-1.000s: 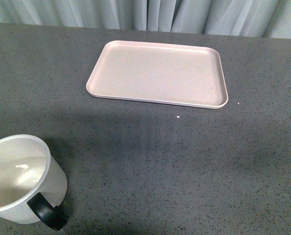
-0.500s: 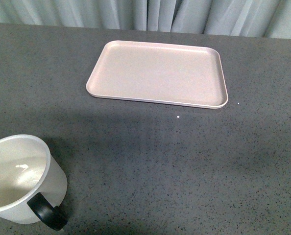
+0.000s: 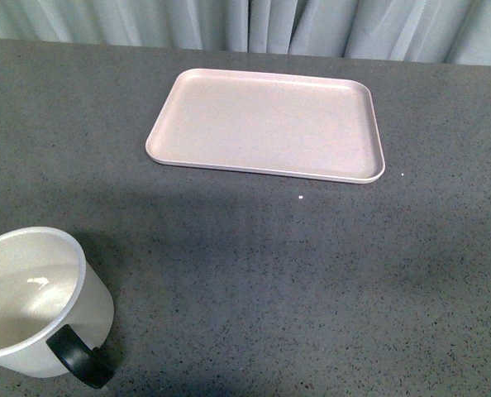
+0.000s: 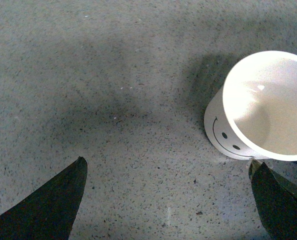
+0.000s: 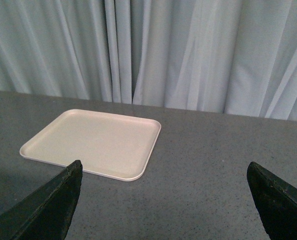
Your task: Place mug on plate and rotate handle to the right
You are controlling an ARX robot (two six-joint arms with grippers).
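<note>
The white mug point(image 3: 39, 302) stands upright at the table's near left corner, its black handle point(image 3: 78, 361) turned toward the front. The pale pink plate point(image 3: 266, 124) lies bare at the far middle of the table. Neither arm shows in the front view. In the left wrist view the mug point(image 4: 261, 107) shows its smiley face, and my left gripper point(image 4: 168, 172) hangs open over bare table beside it, one finger close to the mug's base. My right gripper point(image 5: 163, 170) is open above the table, with the plate point(image 5: 93, 142) ahead of it.
The grey speckled tabletop point(image 3: 312, 273) stretches between mug and plate. Pale curtains point(image 3: 254, 25) hang behind the table's far edge.
</note>
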